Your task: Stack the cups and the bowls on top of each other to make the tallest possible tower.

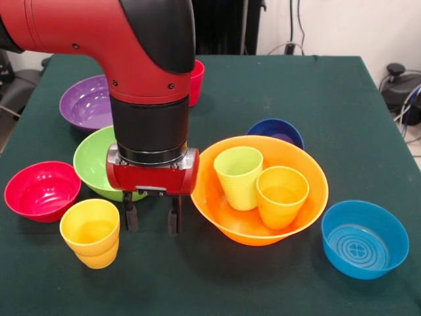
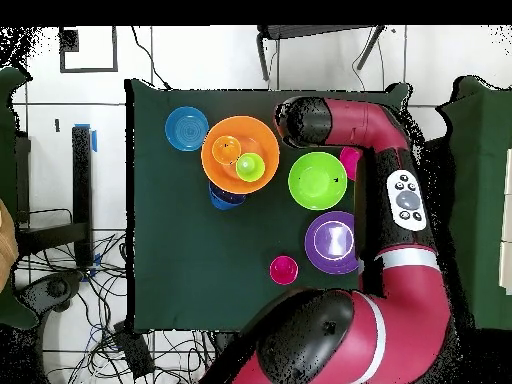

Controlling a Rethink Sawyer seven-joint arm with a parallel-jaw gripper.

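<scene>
My gripper [image 1: 152, 218] is open and empty, fingers pointing down about a cup's height above the table. It hangs between a yellow cup [image 1: 90, 232] on the left and the big orange bowl [image 1: 243, 230] on the right in the front view. A light green cup [image 1: 238, 176] and an orange cup [image 1: 281, 195] stand upright side by side inside the orange bowl [image 2: 256, 134]. The lime green bowl [image 1: 92, 161] sits right behind the gripper. A red cup [image 1: 197, 82] shows partly behind the arm. In the overhead view the arm hides the gripper and the yellow cup.
A small red bowl [image 1: 43, 189] sits front left and a purple bowl [image 1: 85, 102] back left. A dark blue bowl [image 1: 276, 130] touches the orange bowl's far side. A light blue bowl [image 1: 365, 238] sits front right. The table's edge runs close in front.
</scene>
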